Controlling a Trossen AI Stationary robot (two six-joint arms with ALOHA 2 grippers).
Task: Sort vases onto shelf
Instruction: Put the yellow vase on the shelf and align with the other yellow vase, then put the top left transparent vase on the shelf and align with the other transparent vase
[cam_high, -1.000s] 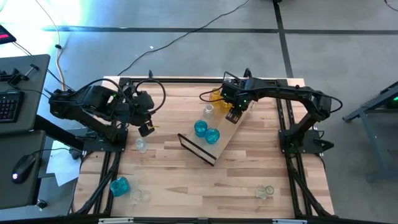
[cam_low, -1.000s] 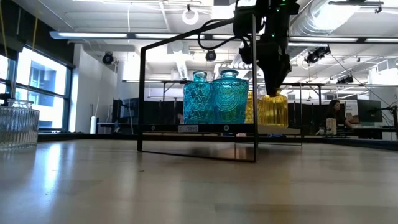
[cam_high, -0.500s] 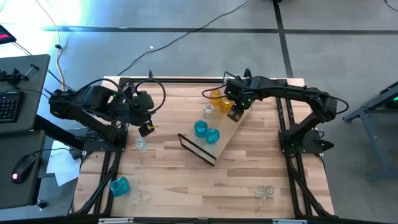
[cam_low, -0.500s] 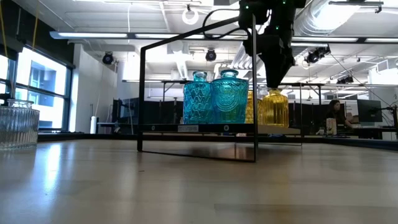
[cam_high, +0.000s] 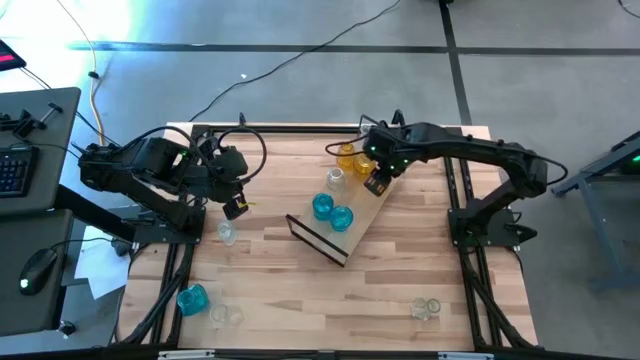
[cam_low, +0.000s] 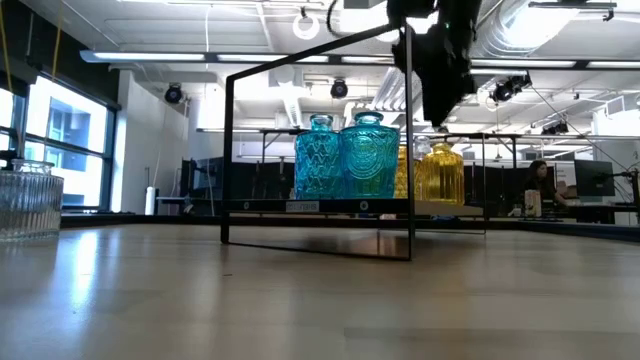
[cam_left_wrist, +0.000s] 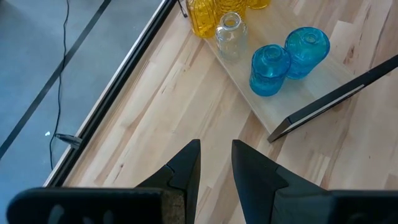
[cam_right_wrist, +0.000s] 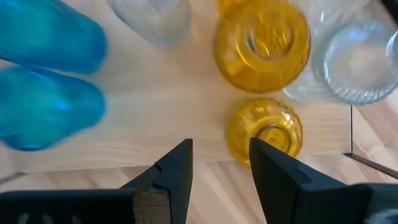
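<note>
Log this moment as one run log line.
phase: release done | right gripper: open, empty, above amber vase on shelf | left gripper: empty, waiting at table's left

The wooden bench (cam_high: 300, 290) carries the shelf (cam_high: 372, 208), which lies at an angle near its middle. On the shelf stand two teal vases (cam_high: 332, 211), clear vases (cam_high: 336, 179) and three amber vases (cam_high: 353, 158). Directly on the bench stand a teal vase (cam_high: 191, 298) and clear vases (cam_high: 227, 233) near the edges.
</note>
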